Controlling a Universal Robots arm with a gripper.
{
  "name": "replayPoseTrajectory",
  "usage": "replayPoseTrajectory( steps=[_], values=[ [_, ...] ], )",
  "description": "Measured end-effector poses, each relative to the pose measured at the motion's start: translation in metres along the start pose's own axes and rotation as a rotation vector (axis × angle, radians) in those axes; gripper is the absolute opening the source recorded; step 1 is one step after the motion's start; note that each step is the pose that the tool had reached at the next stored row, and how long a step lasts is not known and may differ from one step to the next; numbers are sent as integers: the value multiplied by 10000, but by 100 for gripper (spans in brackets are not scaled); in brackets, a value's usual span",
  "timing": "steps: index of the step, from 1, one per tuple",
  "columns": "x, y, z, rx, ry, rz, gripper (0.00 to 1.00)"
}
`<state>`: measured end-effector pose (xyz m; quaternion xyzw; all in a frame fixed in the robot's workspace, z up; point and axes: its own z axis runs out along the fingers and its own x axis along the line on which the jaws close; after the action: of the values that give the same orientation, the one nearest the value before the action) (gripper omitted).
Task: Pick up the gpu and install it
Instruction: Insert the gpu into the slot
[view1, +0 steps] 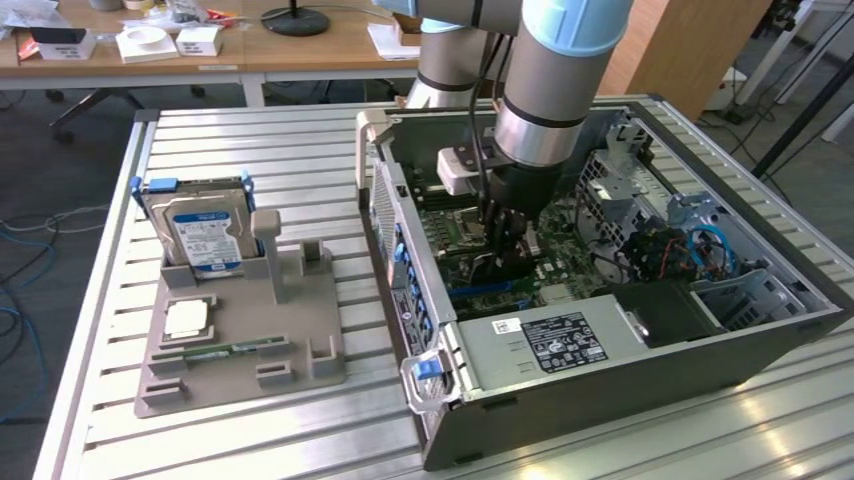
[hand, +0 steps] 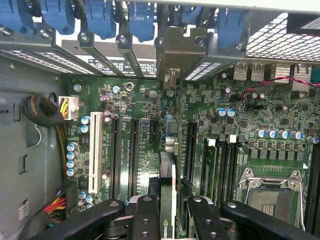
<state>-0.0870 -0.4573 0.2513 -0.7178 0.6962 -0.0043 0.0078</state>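
Robot arm reaches into open computer case (view1: 601, 400) with the gpu (hand: 168, 170) in its grip

Exterior view: the gripper (view1: 505, 262) is down inside the case, just above its motherboard (view1: 461, 225); outside the case, a hard drive (view1: 200, 235) stands in a gray holder (view1: 240, 350). Wrist view: the fingers (hand: 145, 215) are clamped narrow on the gpu, which stands on edge inside the case over the expansion slots, its tan bracket (hand: 175, 47) at the case's rear wall

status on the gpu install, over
Gripper shut on the gpu, card edge-on inside the case. Bracket end at the rear slot openings. Seated or not, cannot tell. Nothing seen across the slots.
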Motion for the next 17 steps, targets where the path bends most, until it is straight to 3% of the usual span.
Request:
replayPoseTrajectory(
  steps=[17],
  values=[
    [0, 0, 8, 1, -1, 0, 26]
  ],
)
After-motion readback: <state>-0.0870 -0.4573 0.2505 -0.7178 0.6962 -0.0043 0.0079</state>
